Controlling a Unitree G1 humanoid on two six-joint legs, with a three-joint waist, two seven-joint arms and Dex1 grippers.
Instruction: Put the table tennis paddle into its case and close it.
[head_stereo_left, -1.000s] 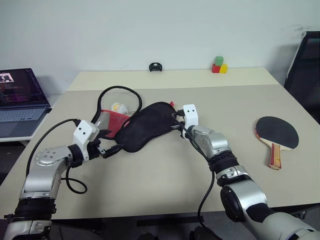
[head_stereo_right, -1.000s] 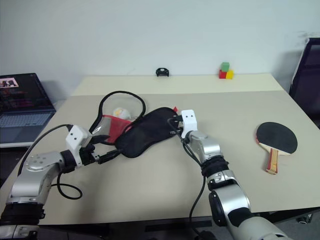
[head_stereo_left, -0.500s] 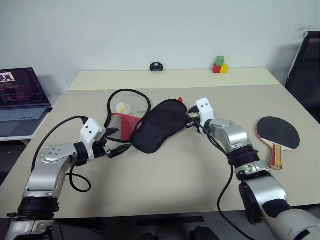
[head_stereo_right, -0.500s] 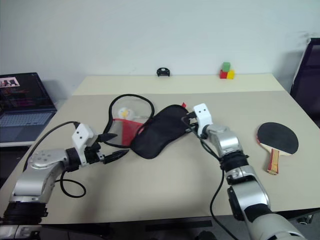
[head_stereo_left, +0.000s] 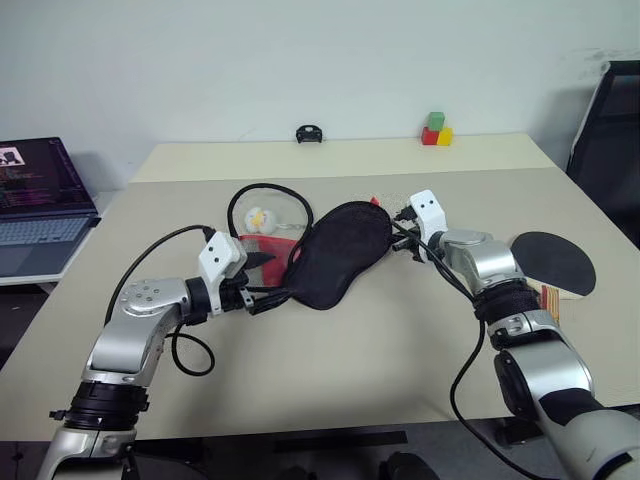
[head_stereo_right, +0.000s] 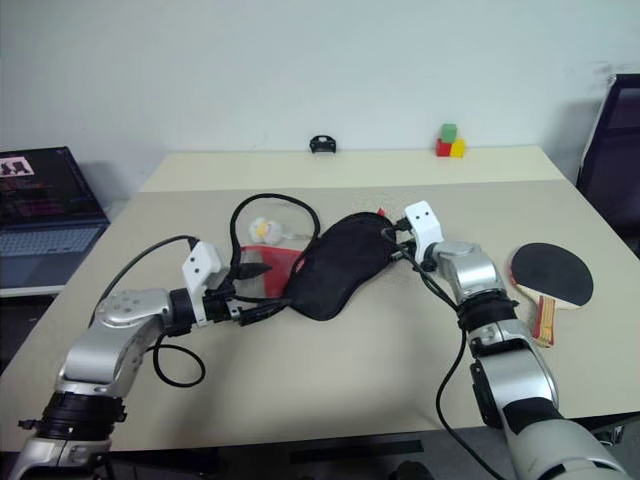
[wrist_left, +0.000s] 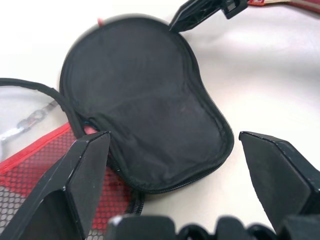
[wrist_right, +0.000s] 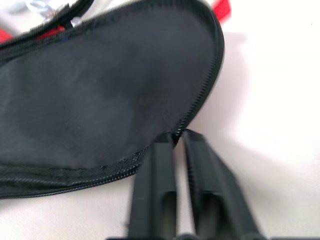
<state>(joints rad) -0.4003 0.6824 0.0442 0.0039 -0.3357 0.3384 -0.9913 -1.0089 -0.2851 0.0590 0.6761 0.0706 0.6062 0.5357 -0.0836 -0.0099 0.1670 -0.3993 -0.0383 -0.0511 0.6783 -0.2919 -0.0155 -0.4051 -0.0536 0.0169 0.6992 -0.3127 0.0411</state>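
The soft, limp case (head_stereo_left: 340, 252) is nipped at its three-o'clock zip edge by the right claw (wrist_right: 179, 136), left claw (wrist_left: 175, 185) released

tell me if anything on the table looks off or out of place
The case lies unzipped and splayed open mid-table, its black flap flipped over beside the red mesh half. The paddle lies well apart near the table's right edge, not in the case. Nothing looks spilled or broken.

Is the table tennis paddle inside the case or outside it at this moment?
Outside. The table tennis paddle lies on the table to the right, apart from the case, which lies unzipped and spread open near the middle.
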